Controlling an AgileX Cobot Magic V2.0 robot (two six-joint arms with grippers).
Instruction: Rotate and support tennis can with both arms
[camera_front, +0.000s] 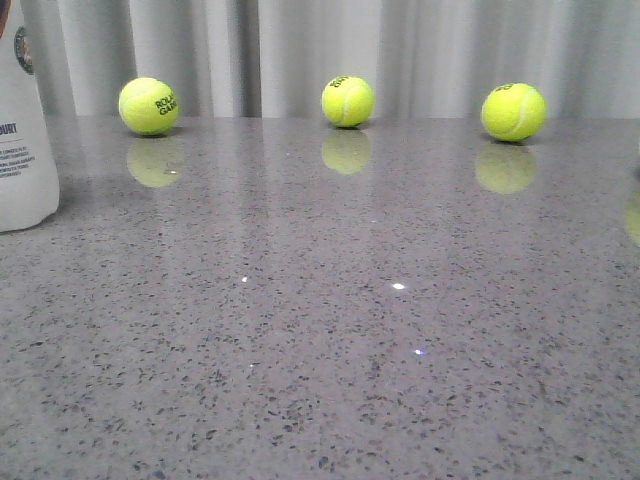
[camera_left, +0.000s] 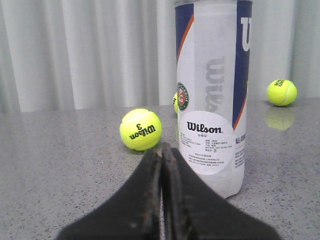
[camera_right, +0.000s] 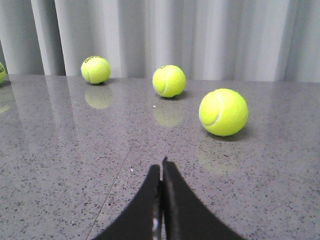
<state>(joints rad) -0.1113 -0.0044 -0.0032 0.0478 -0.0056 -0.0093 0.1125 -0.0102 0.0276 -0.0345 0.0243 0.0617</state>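
Observation:
The tennis can (camera_left: 212, 95) stands upright on the grey table, white with a navy section, an orange stripe and a round emblem. In the front view only its white edge (camera_front: 25, 130) shows at the far left. My left gripper (camera_left: 161, 150) is shut and empty, its tips just short of the can's lower side and not touching it. My right gripper (camera_right: 161, 167) is also shut and empty, low over bare table, with no can in its view. Neither arm shows in the front view.
Three yellow-green tennis balls (camera_front: 148, 105) (camera_front: 347, 101) (camera_front: 513, 111) sit in a row along the far edge by the grey curtain. A ball marked with a 3 (camera_left: 141, 129) lies beside the can. One ball (camera_right: 223, 112) lies nearest the right gripper.

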